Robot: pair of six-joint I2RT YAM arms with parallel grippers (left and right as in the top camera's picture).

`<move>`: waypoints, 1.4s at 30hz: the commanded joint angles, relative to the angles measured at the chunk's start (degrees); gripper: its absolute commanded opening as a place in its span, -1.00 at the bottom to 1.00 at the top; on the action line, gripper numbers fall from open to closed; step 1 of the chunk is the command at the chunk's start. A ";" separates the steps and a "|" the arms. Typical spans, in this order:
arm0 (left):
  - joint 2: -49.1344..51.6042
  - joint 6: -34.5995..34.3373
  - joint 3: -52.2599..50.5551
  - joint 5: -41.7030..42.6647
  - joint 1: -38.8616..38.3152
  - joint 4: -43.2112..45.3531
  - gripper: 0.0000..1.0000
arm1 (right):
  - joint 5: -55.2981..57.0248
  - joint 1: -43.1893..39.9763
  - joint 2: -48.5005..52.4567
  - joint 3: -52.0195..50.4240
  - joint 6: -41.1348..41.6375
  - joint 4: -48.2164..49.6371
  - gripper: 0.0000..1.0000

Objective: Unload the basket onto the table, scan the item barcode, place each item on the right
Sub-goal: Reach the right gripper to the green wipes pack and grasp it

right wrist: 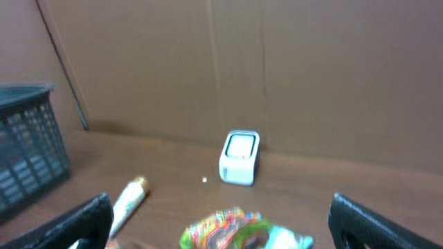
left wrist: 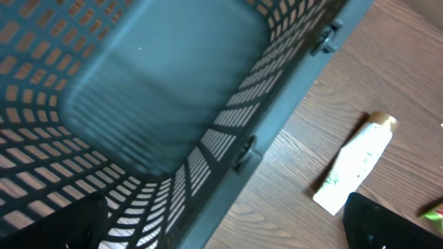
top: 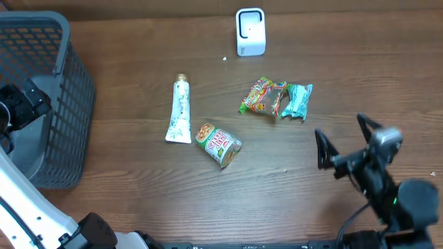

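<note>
Progress on the task is, as I judge it, nothing yet: no item is lifted and no barcode is shown to the scanner [top: 250,31], the small white box at the upper middle of the overhead view. Four items lie on the desk [top: 124,187] near the centre of that view, and I cannot tell which one is meant to be scanned. A white tube [top: 178,111] with a gold cap lies left of centre, and just beside its lower end is a short round pack [top: 219,144] with a green and red label, lying on its side. Right of centre are a colourful snack bag [top: 264,96] and a teal packet [top: 299,101], which touch each other. No barcode is visible on any of them, so the chosen item will probably need turning. The right arm [top: 387,180] is at the lower right of the overhead view. Its jaws stand wide and empty, apart from the items and pointing toward the two packets. The left arm [top: 21,104] is at the left edge, above the grey basket [top: 69,97], and its jaws are also wide and hold nothing. What is left is everything: to grasp an item, bring it to the scanner and show its code.
</note>
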 commanded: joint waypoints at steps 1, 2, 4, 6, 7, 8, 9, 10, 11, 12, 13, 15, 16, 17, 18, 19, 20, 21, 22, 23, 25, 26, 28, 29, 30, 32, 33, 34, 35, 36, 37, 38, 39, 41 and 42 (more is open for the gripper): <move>0.02 0.92 0.07 0.46 0.20 0.09 0.99 | -0.72 0.22 17.62 19.21 0.42 -10.86 1.00; 0.02 0.94 0.07 0.46 0.20 0.11 1.00 | -0.96 0.22 22.97 25.33 0.39 -15.41 1.00; 0.02 0.94 0.07 0.48 0.20 0.11 1.00 | -0.94 0.22 35.63 40.22 0.20 -27.41 1.00; 0.02 0.94 0.07 0.48 0.20 0.11 0.99 | 0.50 0.22 48.63 54.23 0.22 -38.34 1.00; 0.04 0.94 0.07 0.46 0.20 0.11 1.00 | 0.81 0.22 54.62 58.62 0.22 -41.05 1.00; 0.02 0.94 0.07 0.48 0.20 0.11 0.99 | 0.79 0.22 57.44 59.65 0.22 -41.18 1.00; 0.04 0.92 0.07 0.48 0.20 0.11 1.00 | 0.79 -0.02 60.17 59.71 0.57 -40.72 1.00; 0.02 0.94 0.07 0.48 0.20 0.11 1.00 | 0.74 -0.74 62.25 59.71 2.82 -41.05 1.00; 0.04 0.92 0.07 0.46 0.20 0.11 1.00 | 0.33 -1.90 64.26 59.65 6.08 -41.97 1.00; 0.04 0.92 0.07 0.46 0.20 0.11 1.00 | -1.99 -4.87 67.82 59.56 9.11 -44.19 1.00; 0.04 0.94 0.07 0.48 0.20 0.11 1.00 | -4.55 -7.06 70.18 59.56 9.27 -45.29 0.99; 0.04 0.92 0.07 0.46 0.20 0.09 0.99 | -11.85 -10.75 77.20 59.56 9.22 -46.73 0.32; 0.04 0.94 0.07 0.48 0.20 0.11 1.00 | -12.13 -10.88 79.36 59.56 9.25 -46.80 -0.25; 0.04 0.94 0.07 0.46 0.20 0.11 1.00 | -12.79 -10.80 81.48 59.54 9.25 -46.82 -0.54; 0.02 0.92 0.07 0.48 0.20 0.11 0.99 | -14.21 -9.62 83.80 59.54 9.25 -45.90 -0.75; 0.04 0.94 0.07 0.46 0.20 0.09 0.99 | -14.23 -9.16 84.32 59.54 9.27 -45.35 -0.75; 0.02 0.94 0.07 0.46 0.20 0.11 1.00 | -14.21 -8.37 85.35 59.54 9.40 -44.74 -0.76; 0.04 0.94 0.07 0.46 0.20 0.09 1.00 | -14.27 -8.00 86.01 59.39 9.99 -44.44 -0.78; 0.04 0.94 0.07 0.48 0.20 0.09 1.00 | -15.58 -7.61 87.27 58.36 11.85 -43.17 -0.88; 0.04 0.94 0.07 0.46 0.20 0.11 1.00 | -17.55 -7.37 87.95 57.53 11.89 -41.99 -0.92; 0.02 0.92 0.07 0.46 0.20 0.11 1.00 | -19.74 -7.06 90.09 56.41 12.35 -40.59 -0.93; 0.04 0.94 0.07 0.46 0.20 0.11 0.99 | -20.00 -6.97 91.84 56.26 12.70 -40.59 -0.93; 0.04 0.94 0.07 0.46 0.20 0.11 0.99 | -16.61 -7.06 94.97 55.34 12.70 -41.27 -0.93; 0.04 0.94 0.07 0.46 0.20 0.11 0.99 | -14.95 -7.37 95.03 54.64 12.70 -41.44 -0.93; 0.04 0.94 0.07 0.46 0.20 0.11 1.00 | -13.62 -7.67 95.03 54.25 12.68 -41.64 -0.92; 0.04 0.94 0.07 0.46 0.20 0.11 0.99 | -5.66 -8.76 95.06 52.74 12.20 -40.72 -0.78; 0.04 0.92 0.07 0.48 0.20 0.11 0.99 | -1.09 -8.79 95.12 52.39 12.22 -40.04 -0.69; 0.04 0.94 0.07 0.48 0.20 0.11 0.99 | 8.41 -8.79 95.12 52.19 12.24 -39.65 -0.56; 0.04 0.92 0.07 0.46 0.20 0.11 1.00 | 10.60 -8.79 95.12 52.19 12.24 -39.69 -0.51; 0.04 0.92 0.07 0.46 0.20 0.11 0.99 | 12.96 -9.16 95.12 52.52 11.32 -39.89 -0.36; 0.04 0.92 0.07 0.48 0.20 0.09 1.00 | 13.29 -9.75 95.12 53.90 9.01 -40.61 0.06; 0.04 0.94 0.07 0.48 0.20 0.11 0.99 | 13.60 -10.45 95.12 56.92 7.21 -42.49 0.42; 0.04 0.94 0.07 0.48 0.20 0.09 0.99 | 14.19 -11.17 95.12 61.55 7.19 -45.68 0.47; 0.04 0.94 0.07 0.48 0.20 0.11 1.00 | 3.98 -11.80 95.12 77.20 7.17 -54.75 0.53; 0.04 0.94 0.07 0.46 0.20 0.11 0.99 | -3.61 -11.39 95.12 81.18 7.15 -55.82 0.53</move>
